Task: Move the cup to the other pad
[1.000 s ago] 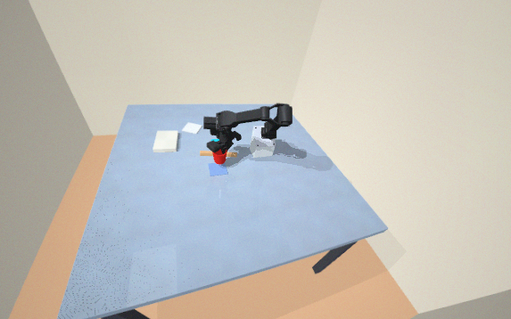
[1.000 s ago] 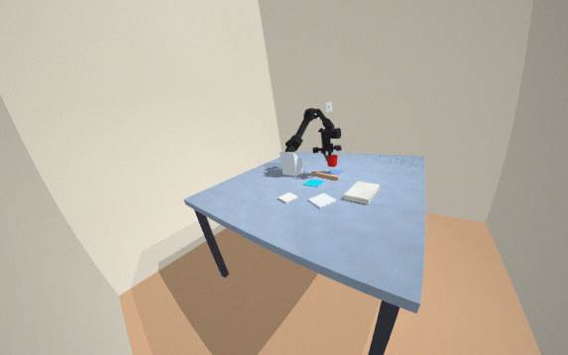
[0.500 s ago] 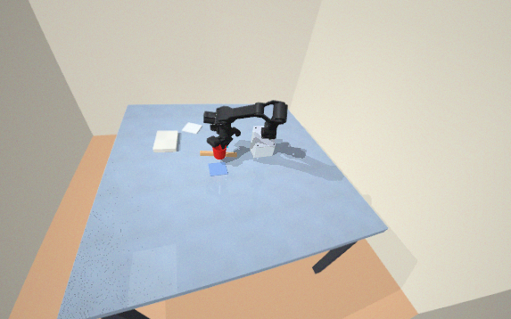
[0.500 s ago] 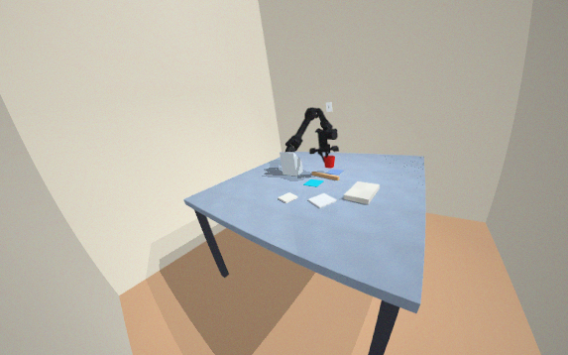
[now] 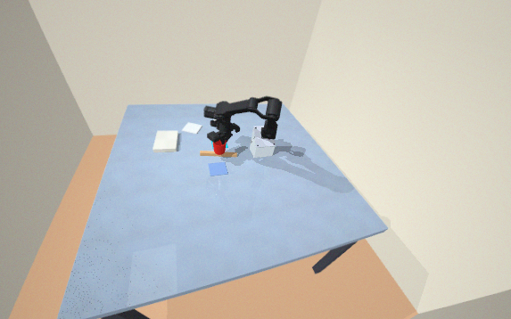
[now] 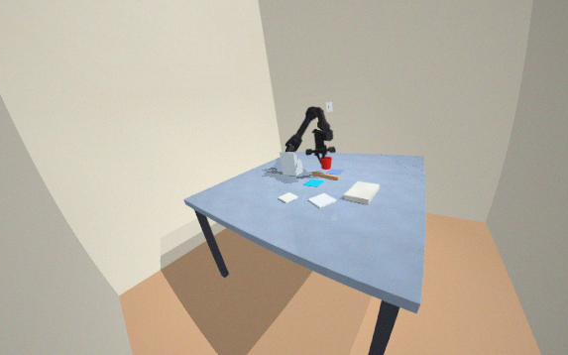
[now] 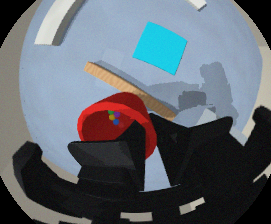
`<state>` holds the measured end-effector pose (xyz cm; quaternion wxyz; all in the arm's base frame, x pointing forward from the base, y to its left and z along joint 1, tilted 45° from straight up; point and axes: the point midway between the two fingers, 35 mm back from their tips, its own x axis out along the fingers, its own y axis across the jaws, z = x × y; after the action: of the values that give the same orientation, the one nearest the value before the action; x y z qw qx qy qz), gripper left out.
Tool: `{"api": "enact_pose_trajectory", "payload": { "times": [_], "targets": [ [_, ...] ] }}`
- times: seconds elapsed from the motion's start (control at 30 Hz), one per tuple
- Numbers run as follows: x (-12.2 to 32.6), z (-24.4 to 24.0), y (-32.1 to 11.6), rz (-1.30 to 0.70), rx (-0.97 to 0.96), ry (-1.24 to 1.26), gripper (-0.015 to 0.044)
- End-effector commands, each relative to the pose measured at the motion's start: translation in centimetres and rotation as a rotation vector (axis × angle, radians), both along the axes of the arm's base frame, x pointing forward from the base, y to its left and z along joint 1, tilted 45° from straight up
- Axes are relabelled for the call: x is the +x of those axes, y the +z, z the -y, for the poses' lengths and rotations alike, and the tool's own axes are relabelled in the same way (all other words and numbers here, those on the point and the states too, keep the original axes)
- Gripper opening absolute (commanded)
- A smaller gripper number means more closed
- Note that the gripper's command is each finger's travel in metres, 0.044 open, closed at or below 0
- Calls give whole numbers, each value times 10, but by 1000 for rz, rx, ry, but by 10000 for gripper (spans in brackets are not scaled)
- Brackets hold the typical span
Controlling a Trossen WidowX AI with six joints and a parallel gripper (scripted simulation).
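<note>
My gripper [image 5: 219,141] [image 6: 322,158] [image 7: 146,117] is shut on the wall of the red cup [image 5: 219,148] [image 6: 326,163] [image 7: 142,107]. The cup hangs above the table, close to the wooden bar; its exact height is hard to tell. In the wrist view several coloured marbles [image 7: 114,118] lie inside the cup, which looks roughly upright. The blue pad [image 5: 218,169] [image 6: 335,172] lies bare on one side of the bar. The cyan pad [image 6: 313,182] [image 7: 160,48] lies bare on the other side, mostly hidden behind the cup and gripper in the top view.
The low wooden bar [image 5: 205,153] [image 6: 325,176] [image 7: 111,77] lies between the pads. A thick white slab [image 5: 166,141] [image 6: 362,191] and a thin white tile [image 5: 192,128] [image 6: 322,200] lie beyond the cyan pad, with a smaller tile [image 6: 287,197]. A pale block [image 5: 263,150] [image 6: 289,164] stands by the arm's base.
</note>
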<state>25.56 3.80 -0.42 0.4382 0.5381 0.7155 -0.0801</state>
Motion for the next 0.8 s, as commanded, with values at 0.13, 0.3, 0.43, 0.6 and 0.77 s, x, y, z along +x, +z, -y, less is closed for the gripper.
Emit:
{"api": "enact_pose_trajectory", "payload": {
  "times": [0.13, 0.3, 0.43, 0.6, 0.77],
  "targets": [
    [-3, 17, -16, -1, -3, 4, 0],
    [-4, 25, -24, -1, -3, 4, 0],
    [-6, 32, -30, 0, -4, 4, 0],
    [-7, 41, -38, 0, -4, 4, 0],
    [-9, 50, -46, 0, -5, 4, 0]
  ]
}}
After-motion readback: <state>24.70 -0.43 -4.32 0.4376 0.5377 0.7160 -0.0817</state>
